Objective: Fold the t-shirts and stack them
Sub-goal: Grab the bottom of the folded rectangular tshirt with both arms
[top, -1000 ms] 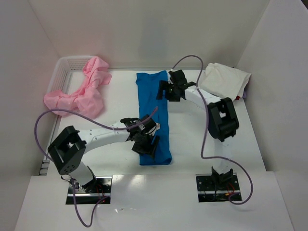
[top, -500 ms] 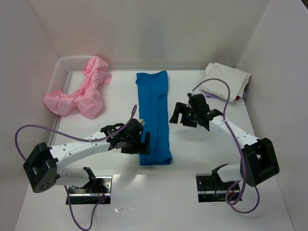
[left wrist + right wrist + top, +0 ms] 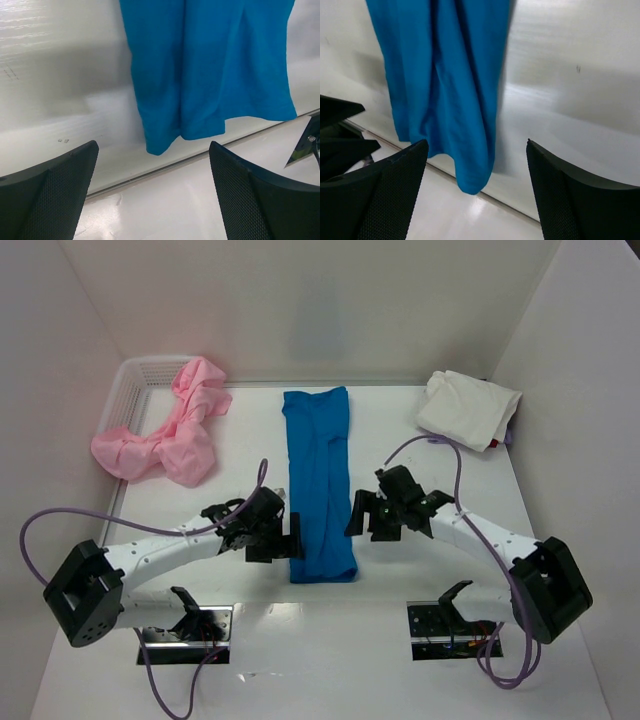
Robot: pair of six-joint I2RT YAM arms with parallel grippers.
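Cloth in several colours lies on the white table (image 3: 230,465). One bright blue t-shirt (image 3: 320,480), folded into a long narrow strip, lies flat down the middle of the table, its far end toward the back wall and its near hem close to the front edge. One heap of pale pink t-shirts (image 3: 165,435) sits bunched at the far left, draped partly over the rim of one white plastic lattice basket (image 3: 135,380); how many tees make up the heap cannot be told. One cream-white t-shirt (image 3: 468,408) lies folded in the far right corner, well apart from the blue one. Two claws flank the near end of the blue strip, one on each side. The left claw (image 3: 292,538) is just beside the strip's left edge, and its wrist camera shows two black textured fingers (image 3: 50,195) spread wide and holding nothing, the blue hem lying ahead of them. The right claw (image 3: 360,518) is just beside the strip's right edge, its two fingers (image 3: 570,195) likewise parted and empty, with the blue hem in front of them.
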